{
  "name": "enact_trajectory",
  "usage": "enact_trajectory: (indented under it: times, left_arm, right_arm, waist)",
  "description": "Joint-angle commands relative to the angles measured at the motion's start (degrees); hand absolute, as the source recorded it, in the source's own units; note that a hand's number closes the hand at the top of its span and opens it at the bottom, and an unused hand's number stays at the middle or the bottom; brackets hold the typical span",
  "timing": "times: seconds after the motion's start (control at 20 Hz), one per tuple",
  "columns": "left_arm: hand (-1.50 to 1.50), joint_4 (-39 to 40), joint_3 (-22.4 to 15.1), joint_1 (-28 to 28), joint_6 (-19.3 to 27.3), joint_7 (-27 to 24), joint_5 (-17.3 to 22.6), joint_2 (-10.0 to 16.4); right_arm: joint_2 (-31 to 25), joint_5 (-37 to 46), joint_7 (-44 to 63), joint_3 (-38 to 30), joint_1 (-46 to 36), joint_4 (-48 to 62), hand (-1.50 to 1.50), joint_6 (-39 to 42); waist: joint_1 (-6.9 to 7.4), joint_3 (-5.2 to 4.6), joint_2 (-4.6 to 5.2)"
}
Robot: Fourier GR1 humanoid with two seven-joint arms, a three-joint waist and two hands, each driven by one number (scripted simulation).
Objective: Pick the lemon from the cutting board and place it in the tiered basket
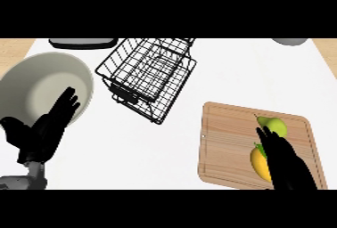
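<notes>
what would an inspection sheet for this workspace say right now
surface: white counter
job's things: yellow lemon on rectangular wooden cutting board, partly under the right robot hand; black wire tiered basket upper centre, no fruit inside
clutter: green pear-shaped fruit beside the lemon; large pale round bowl left; dark flat tray, grey round object at top edge
robot hands: right open, fingers straight over lemon; left robot hand open, resting at left
cables: nothing seen
surroundings: light wood strips at upper corners
</notes>
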Motion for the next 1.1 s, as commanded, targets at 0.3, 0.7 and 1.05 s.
enact_trajectory:
  times: [0.3,0.7,1.05]
  left_arm:
    - [0.0,0.68,2.28,0.33,-1.87,-0.04,-3.3,-4.01]
    - [0.0,3.69,4.09,-2.24,-4.14,0.58,-2.87,-3.77]
    - [0.0,-0.93,5.2,-2.51,-4.19,3.83,-3.39,-3.23]
  right_arm:
    - [1.6,2.82,-9.25,-5.61,0.32,9.27,-1.5,-2.9]
    - [1.29,3.66,-8.82,-2.79,-2.09,10.0,1.5,6.72]
    - [2.48,7.25,-11.91,-4.81,-3.59,17.65,1.5,1.93]
  waist:
    - [-0.01,-0.01,0.03]
    - [-0.01,-0.02,0.03]
    - [0.17,0.0,0.07]
